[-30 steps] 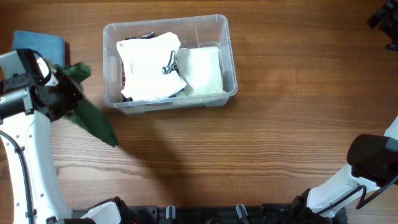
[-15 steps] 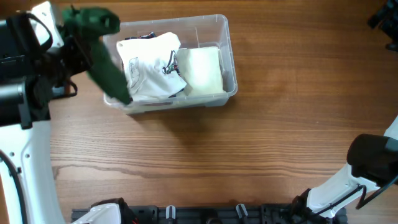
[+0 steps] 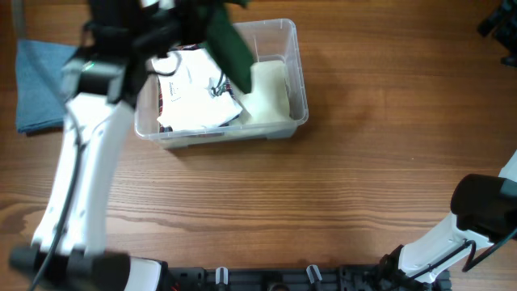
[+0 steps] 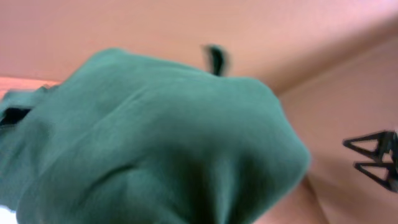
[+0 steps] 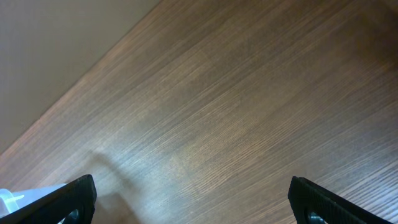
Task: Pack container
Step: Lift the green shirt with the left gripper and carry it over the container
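1. The clear plastic container (image 3: 300,77), round-cornered, sits back-left on the wood-grain worktop (image 3: 363,178), holding folded white cloths (image 3: 266,93).
2. The left claw (image 3: 192,14) grips a soft green cloth (image 3: 230,48) above it.
3. The right claw (image 5: 194,200) gapes wide, empty.

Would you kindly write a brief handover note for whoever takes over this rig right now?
Left gripper: shut on the green cloth, held in the air above the container; the fabric hides its fingers in the wrist view.
Right gripper: open, empty, over bare table, away from the container.
Done: a white garment and a cream folded cloth lie in the container.
Left: lower and release the green cloth inside. A blue cloth lies on the table at the overhead view's left edge, probably next.
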### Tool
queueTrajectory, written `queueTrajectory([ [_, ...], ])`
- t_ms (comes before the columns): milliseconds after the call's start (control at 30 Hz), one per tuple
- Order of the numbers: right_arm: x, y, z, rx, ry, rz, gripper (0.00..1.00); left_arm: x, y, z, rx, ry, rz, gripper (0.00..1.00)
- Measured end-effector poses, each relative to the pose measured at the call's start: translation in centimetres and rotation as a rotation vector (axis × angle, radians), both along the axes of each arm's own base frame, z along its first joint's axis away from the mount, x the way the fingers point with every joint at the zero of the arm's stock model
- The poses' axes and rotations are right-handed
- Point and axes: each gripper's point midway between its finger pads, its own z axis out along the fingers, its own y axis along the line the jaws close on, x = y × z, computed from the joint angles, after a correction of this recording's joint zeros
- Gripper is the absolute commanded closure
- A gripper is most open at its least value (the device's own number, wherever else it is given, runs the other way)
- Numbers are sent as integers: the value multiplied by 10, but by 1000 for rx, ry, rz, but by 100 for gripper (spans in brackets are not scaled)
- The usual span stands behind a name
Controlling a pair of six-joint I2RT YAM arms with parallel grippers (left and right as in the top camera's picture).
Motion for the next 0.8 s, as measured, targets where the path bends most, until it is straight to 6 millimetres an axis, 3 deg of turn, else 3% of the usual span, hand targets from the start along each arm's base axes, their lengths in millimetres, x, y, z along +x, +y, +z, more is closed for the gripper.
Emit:
queueTrajectory([
  [100, 0, 0, 0, 0, 0, 0, 0, 11, -26, -30, -41, 72, -89, 96],
  [367, 0, 0, 0, 0, 0, 0, 0, 18, -57, -85, -139, 234, -254, 96],
  [533, 0, 0, 0, 0, 0, 0, 0, 12, -75, -84, -185, 239, -334, 96],
  [633, 0, 0, 0, 0, 0, 0, 0, -1, -93, -74, -228, 238, -414, 96],
  [800, 0, 0, 0, 0, 0, 0, 0, -20, -103, -77, -265, 325, -472, 96],
])
